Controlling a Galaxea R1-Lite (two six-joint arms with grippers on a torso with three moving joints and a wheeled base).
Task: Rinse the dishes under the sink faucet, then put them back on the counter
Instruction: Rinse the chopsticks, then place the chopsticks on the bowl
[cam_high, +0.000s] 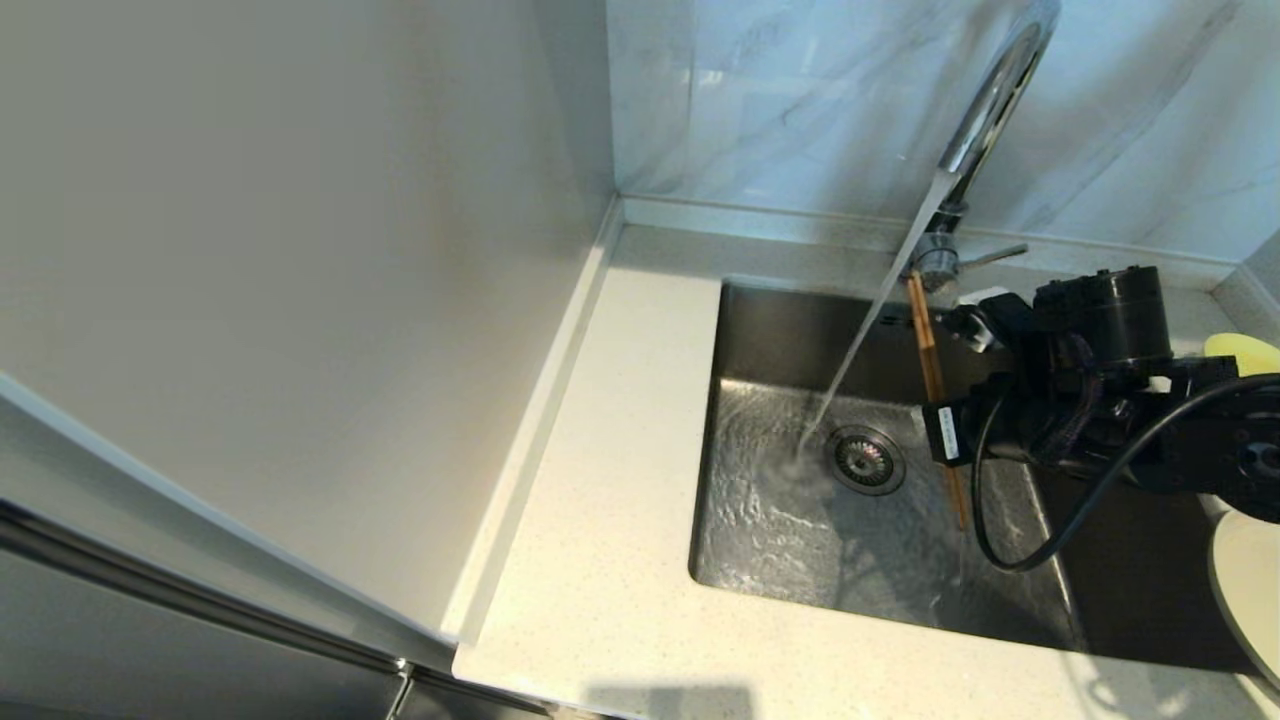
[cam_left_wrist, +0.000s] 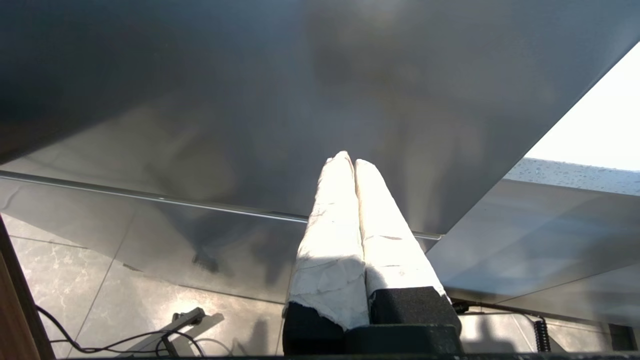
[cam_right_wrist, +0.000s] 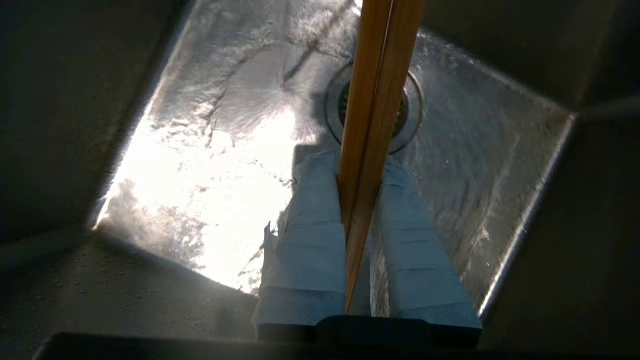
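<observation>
The off-white speckled counter (cam_high: 600, 520) frames the square steel sink (cam_high: 760, 330), whose wet floor ripples around the round strainer drain (cam_high: 866, 460) as a slanting stream falls from the chrome gooseneck faucet (cam_high: 985, 110). Just right of that stream the thin brown chopsticks (cam_high: 932, 370) stand steeply over the basin, a matched pair pressed side by side, pinched between the white-wrapped fingers (cam_right_wrist: 310, 220) of the right gripper (cam_right_wrist: 357, 165). At the right edge a pale yellow bowl (cam_high: 1245, 350) and an off-white plate (cam_high: 1245, 580) peek in, while the left gripper (cam_left_wrist: 350, 162) hangs parked beside the cabinet, its fingers pressed together on nothing.
</observation>
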